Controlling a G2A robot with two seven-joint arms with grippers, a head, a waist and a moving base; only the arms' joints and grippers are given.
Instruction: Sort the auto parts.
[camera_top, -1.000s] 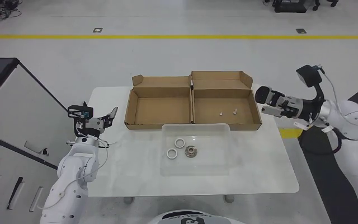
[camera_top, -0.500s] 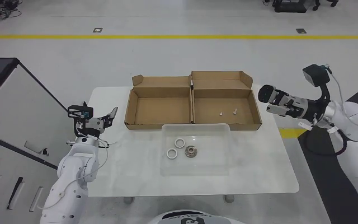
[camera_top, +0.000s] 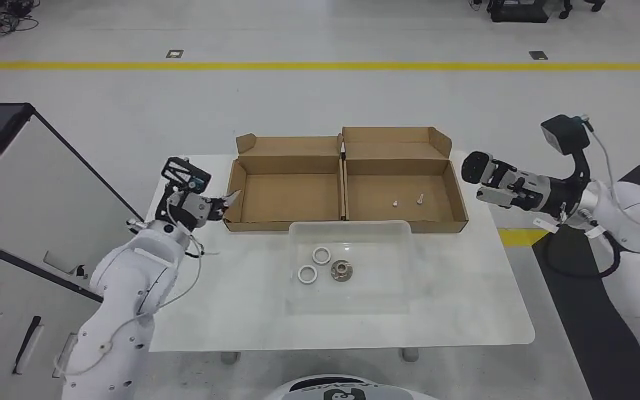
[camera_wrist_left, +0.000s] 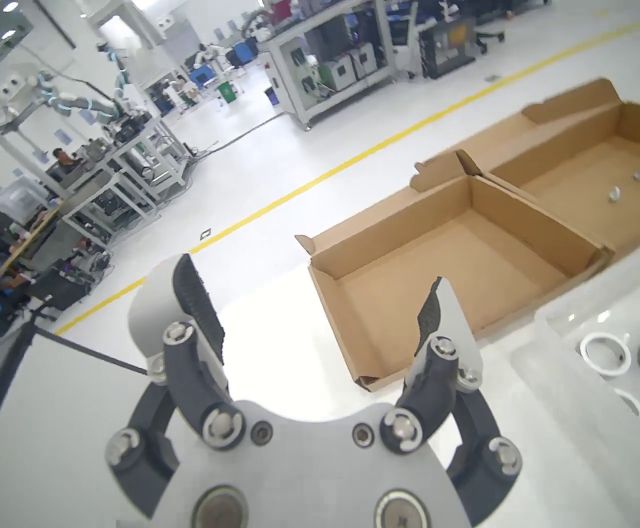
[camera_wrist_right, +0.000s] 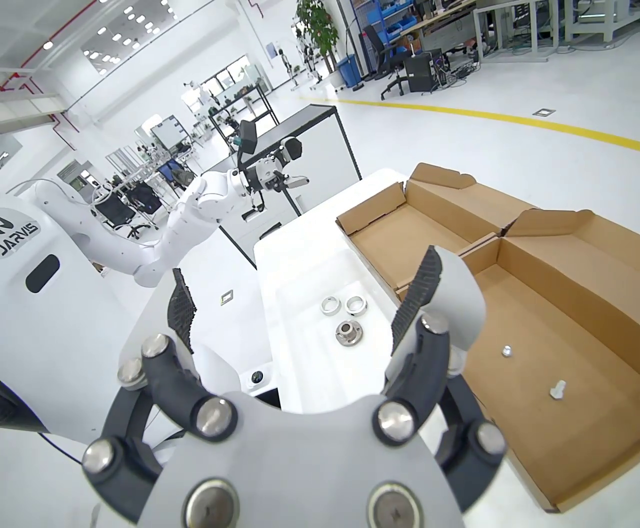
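A clear tray (camera_top: 385, 292) in the middle of the table holds two white rings (camera_top: 322, 255) (camera_top: 307, 273) and a flanged metal hub (camera_top: 342, 269). Behind it stand two open cardboard boxes. The left box (camera_top: 283, 200) has nothing in it, and the right box (camera_top: 440, 195) holds two small bolts (camera_top: 397, 200) (camera_top: 421, 197). My left gripper (camera_top: 215, 207) (camera_wrist_left: 312, 280) hangs open and holds nothing, just left of the left box's corner. My right gripper (camera_top: 468, 172) (camera_wrist_right: 305, 270) is open too, beyond the right box's right end. The right wrist view takes in the rings (camera_wrist_right: 331, 305), hub (camera_wrist_right: 348, 332) and bolts (camera_wrist_right: 556, 389).
The white table (camera_top: 470, 290) has free room to the right and front of the tray. A light grey panel (camera_top: 60, 190) stands off the table's left side. Box flaps (camera_top: 390, 140) rise along the back.
My left arm has swung from the table's left edge inward to the left box's corner. The right arm drew back slightly to the right, then held still.
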